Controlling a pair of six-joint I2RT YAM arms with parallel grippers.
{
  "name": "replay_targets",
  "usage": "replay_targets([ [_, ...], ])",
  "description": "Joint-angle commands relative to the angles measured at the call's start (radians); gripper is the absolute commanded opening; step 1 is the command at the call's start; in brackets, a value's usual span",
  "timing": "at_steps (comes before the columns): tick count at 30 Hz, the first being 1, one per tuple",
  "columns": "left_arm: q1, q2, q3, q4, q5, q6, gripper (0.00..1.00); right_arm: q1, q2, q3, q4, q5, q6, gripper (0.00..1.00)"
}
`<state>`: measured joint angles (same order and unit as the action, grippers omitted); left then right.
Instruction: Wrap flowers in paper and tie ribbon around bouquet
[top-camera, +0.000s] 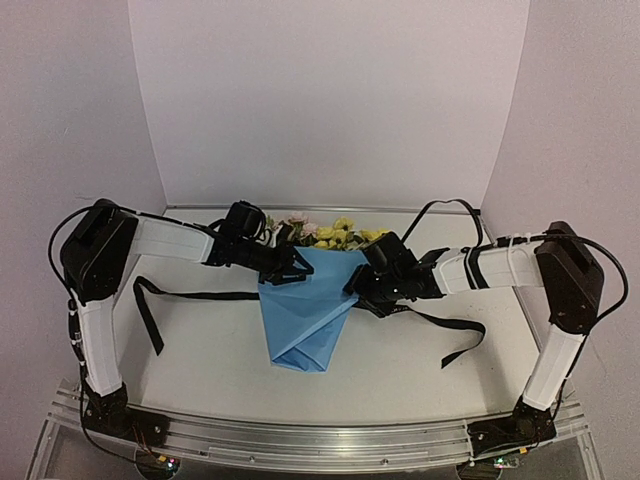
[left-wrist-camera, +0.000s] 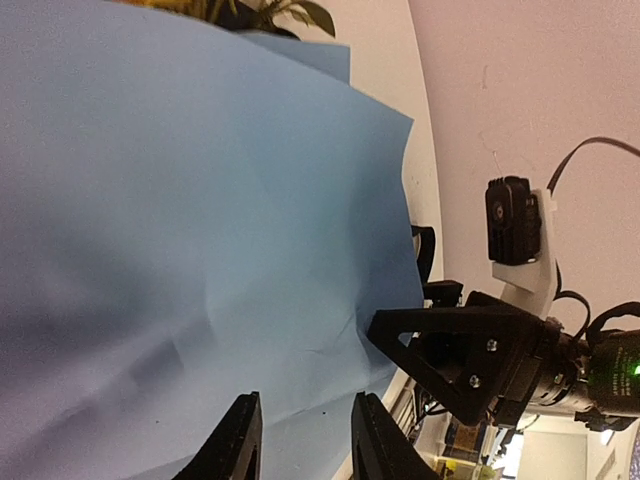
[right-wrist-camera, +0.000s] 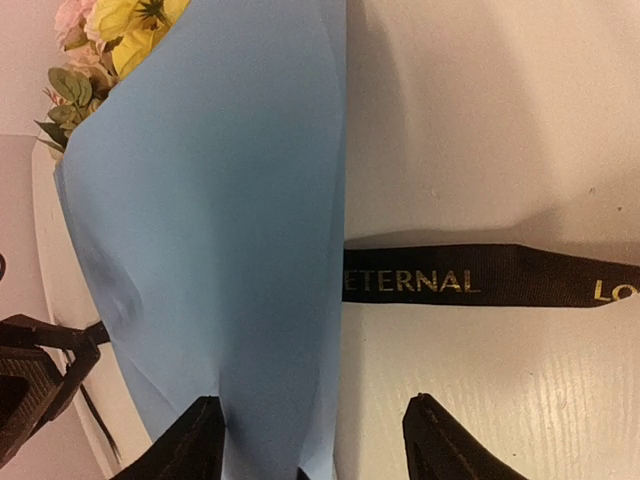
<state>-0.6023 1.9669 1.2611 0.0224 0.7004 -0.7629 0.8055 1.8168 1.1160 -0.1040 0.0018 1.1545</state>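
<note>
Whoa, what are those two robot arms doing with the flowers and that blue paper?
They are wrapping up the flowers. The yellow and pink blooms already lie inside the light blue paper, which is rolled into a cone on the table. The left gripper sits at the paper's left edge, and the right gripper, jaws open, sits at its right edge. The black ribbon runs flat under the paper, with an end trailing out on each side, so nothing is tied yet.

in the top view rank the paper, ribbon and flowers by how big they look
1. paper: clearly the largest patch.
2. ribbon and flowers: unsure. The ribbon stretches far longer but is very thin; the flowers show only as a small cluster above the paper.
</note>
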Motion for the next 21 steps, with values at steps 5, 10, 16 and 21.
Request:
replay_targets([
  [5,-0.05,0.115,0.095,0.088,0.072,-0.05,0.31,-0.037,-0.098,-0.035,-0.075,0.061,-0.086,0.73],
  [10,-0.053,0.159,0.121,0.069,0.053,-0.048,0.31,-0.073,-0.223,-0.148,-0.102,0.098,-0.088,0.8],
  [16,-0.053,0.175,0.145,0.06,0.058,-0.044,0.31,-0.127,-0.415,-0.328,-0.234,0.159,-0.029,0.8],
  [21,-0.054,0.18,0.164,0.048,0.063,-0.037,0.31,-0.133,-0.597,-0.47,-0.408,0.203,0.077,0.79],
])
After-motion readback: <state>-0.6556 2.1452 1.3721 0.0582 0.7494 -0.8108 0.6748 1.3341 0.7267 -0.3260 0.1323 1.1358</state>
